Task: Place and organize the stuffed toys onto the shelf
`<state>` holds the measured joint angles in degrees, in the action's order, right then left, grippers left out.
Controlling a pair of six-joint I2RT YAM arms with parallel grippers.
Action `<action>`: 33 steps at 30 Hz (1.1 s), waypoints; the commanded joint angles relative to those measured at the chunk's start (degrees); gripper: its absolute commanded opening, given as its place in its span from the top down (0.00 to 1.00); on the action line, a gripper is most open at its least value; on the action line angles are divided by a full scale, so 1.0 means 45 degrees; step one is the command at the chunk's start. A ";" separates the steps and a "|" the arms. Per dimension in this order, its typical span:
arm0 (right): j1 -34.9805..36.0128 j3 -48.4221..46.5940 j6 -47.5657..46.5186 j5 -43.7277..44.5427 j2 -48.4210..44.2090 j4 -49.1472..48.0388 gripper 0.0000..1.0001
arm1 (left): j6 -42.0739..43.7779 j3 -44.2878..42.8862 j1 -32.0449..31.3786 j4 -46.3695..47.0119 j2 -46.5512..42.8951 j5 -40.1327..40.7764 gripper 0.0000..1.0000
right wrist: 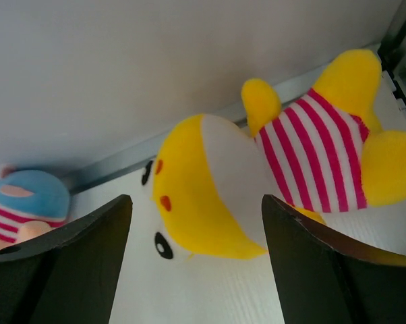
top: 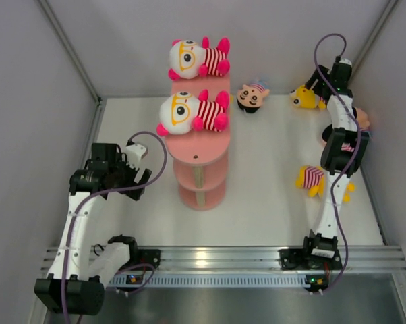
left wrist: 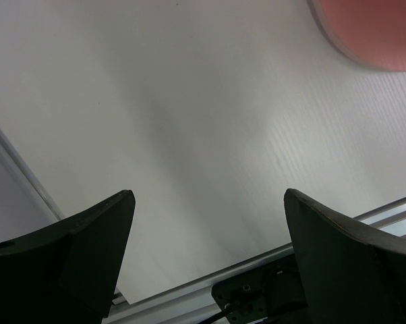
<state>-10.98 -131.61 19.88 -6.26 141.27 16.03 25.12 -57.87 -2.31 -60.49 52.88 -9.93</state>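
The salmon-pink shelf (top: 201,150) stands mid-table. Two white-faced toys with orange glasses lie on its top tier, one at the far end (top: 197,59) and one nearer (top: 191,112). A black-haired toy (top: 251,96) lies on the table right of the shelf. A yellow bear in a striped shirt (top: 301,98) lies at the far right; my right gripper (top: 317,88) is open just over it. In the right wrist view the bear's head (right wrist: 210,189) sits between the open jaws of that gripper (right wrist: 196,204), untouched. A second yellow bear (top: 314,179) lies by the right arm. My left gripper (top: 141,179) is open and empty left of the shelf.
Another toy (top: 360,121) is mostly hidden behind the right arm. The back wall and side walls close in the table. The left wrist view shows bare white table, the shelf's bottom tier (left wrist: 378,34) and the front aluminium rail (left wrist: 189,287). The black-haired toy's blue-and-striped part (right wrist: 27,202) shows left of the bear.
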 commanded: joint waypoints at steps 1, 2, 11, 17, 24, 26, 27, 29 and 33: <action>0.0155 -0.0929 -0.0804 0.0863 0.0322 0.0129 0.22 | -0.0193 -0.0246 -0.0034 0.0727 0.0240 0.0352 0.01; 0.0175 -0.0929 -0.0901 0.0903 0.0460 0.0129 0.24 | -0.0231 -0.0304 -0.0034 0.0785 0.0395 0.0333 0.01; 0.0273 -0.0578 -0.1390 0.1157 0.1107 -0.0281 0.93 | -0.0329 -0.0540 -0.0015 0.0805 0.0865 0.0274 0.01; 0.0408 0.2483 -0.0787 0.0923 -0.1778 -0.1880 1.00 | -0.0368 -0.0383 0.0005 0.0883 0.0710 0.0255 0.01; 0.1482 0.9905 0.1303 0.2228 -0.9055 -0.3914 1.00 | -0.0505 -0.0129 0.0122 0.1040 0.0378 0.0195 0.01; 0.2240 1.1774 0.1695 0.2522 -1.0391 -0.4128 1.00 | -0.0602 -0.0110 0.0122 0.1020 0.0183 0.0293 0.02; 0.2555 1.2308 0.1773 0.2795 -1.1597 -0.4187 1.00 | -0.0583 -0.0110 0.0122 0.1039 0.0105 0.0293 0.01; 0.3975 1.3420 0.1735 0.3070 -1.2658 -0.4071 1.00 | -0.0622 -0.0071 0.0122 0.1040 -0.0187 0.0255 0.01; 0.6148 1.4713 0.1871 0.3656 -1.5214 -0.3602 1.00 | -0.0681 -0.0031 0.0122 0.1020 -0.0618 0.0235 0.02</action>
<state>11.31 -69.82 26.37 6.66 78.52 0.99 23.40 -58.28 -1.98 -58.19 52.12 -9.30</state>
